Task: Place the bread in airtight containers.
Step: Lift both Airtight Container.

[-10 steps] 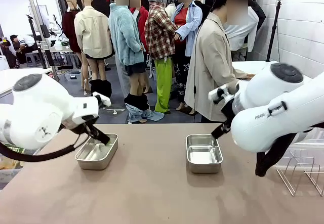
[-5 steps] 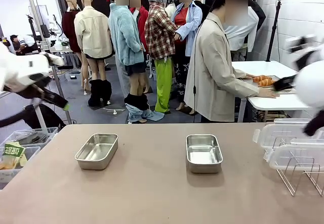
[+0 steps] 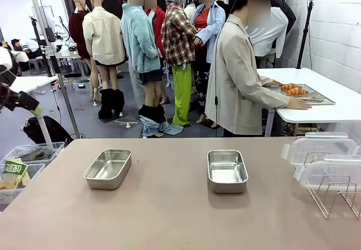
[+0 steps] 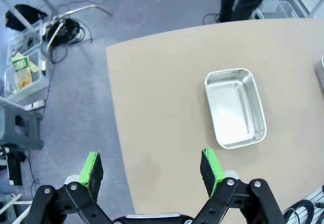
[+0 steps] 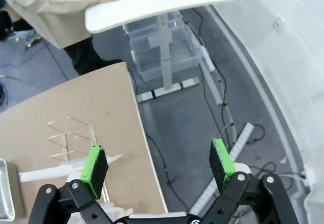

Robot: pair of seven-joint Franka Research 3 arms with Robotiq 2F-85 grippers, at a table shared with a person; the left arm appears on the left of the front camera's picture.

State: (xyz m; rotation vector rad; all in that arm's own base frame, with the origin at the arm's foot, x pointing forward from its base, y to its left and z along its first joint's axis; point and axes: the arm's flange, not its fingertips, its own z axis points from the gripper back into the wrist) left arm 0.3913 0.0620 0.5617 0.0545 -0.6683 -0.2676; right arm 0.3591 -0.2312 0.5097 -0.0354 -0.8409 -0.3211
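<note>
Rolls (image 3: 292, 88) lie on a tray (image 3: 318, 99) on the white bench (image 3: 338, 113) at far right, well apart from your bench (image 3: 169, 222). A person (image 3: 237, 75) stands at the white bench with one hand (image 3: 299, 104) flat on it, just near of the tray. Both boxes sit open and empty on your bench: left box (image 3: 108, 169) and right box (image 3: 227, 171), well apart from each other. Clear lids (image 3: 318, 151) rest on a wire rack (image 3: 338, 196) at the right end. Expect the rolls to be light, soft and flaky, easy to crush and perhaps a little greasy. Take each one across its thick middle with a gentle close, not by the tapered tips. The boxes look stiff, slick and light, so they will likely skate if nudged; drop in from above and don't push on a wall. Left end effector (image 4: 152, 166) hangs high over the bench's left edge, jaws spread full wide, nothing between the pads, touching nothing; from the left wrist the left box (image 4: 235, 107) lies ahead, bare inside. Right end effector (image 5: 158, 161) hangs high off the bench's right end, mostly above the floor (image 5: 202, 107), jaws equally wide, empty, touching nothing. Neither is near the rolls; you probably need the person to bring them over.
</note>
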